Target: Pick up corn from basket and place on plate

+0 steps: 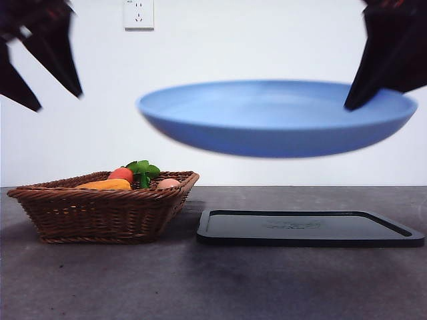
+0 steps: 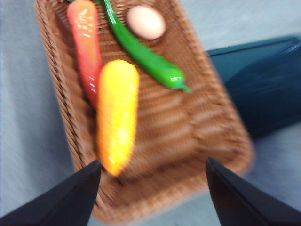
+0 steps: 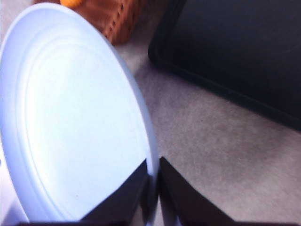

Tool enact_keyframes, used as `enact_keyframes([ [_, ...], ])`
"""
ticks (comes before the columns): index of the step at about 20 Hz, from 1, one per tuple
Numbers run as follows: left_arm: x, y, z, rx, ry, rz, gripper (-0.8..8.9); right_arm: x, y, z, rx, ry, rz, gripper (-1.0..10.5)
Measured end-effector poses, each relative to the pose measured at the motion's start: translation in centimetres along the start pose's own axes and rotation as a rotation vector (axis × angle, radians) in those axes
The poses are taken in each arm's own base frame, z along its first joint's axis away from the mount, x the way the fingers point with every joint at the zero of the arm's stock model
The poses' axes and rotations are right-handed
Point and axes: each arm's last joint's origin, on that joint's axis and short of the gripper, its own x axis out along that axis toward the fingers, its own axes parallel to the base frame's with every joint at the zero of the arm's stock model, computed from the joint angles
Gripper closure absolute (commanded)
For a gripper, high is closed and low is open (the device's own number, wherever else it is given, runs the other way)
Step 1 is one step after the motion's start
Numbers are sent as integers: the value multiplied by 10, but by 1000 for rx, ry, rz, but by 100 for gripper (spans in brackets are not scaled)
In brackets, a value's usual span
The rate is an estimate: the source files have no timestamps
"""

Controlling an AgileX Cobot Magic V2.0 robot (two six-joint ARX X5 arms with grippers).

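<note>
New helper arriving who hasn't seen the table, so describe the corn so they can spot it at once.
Find the brown wicker basket beside the black tray. Inside lie four toys; the corn rests along the carrot, below the open left gripper. It is the only yellow piece, a blunt cob, unlike the orange-red carrot, the slim green pepper and the pale egg.

Corn (image 2: 116, 115) in basket (image 1: 100, 213) — plate (image 1: 280, 120) above tray (image 1: 307, 230)
</note>
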Motion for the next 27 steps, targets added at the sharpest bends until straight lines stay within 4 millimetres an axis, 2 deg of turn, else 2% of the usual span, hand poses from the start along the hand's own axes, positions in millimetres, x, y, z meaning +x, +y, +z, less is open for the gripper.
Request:
enact_keyframes([
  [4, 48, -6, 30, 84, 90, 92, 450, -18, 7, -5, -24, -65, -1, 945],
  [6, 78, -10, 40, 125, 151, 120, 450, -22, 9, -7, -30, -75, 0, 945],
  [9, 117, -15, 41, 196, 237, 190, 450, -23, 10, -8, -30, -75, 0, 945],
  [11, 132, -16, 35, 229, 279, 226, 450, -23, 10, -8, -29, -75, 0, 945],
  [15, 150, -15, 28, 240, 321, 239, 451, -23, 10, -8, -29, -74, 0, 945],
  [23, 164, -15, 19, 243, 379, 263, 523, -23, 10, -8, -29, -75, 0, 945],
  [27, 164, -16, 18, 233, 381, 267, 635, -23, 10, -7, -38, -88, 2, 945],
])
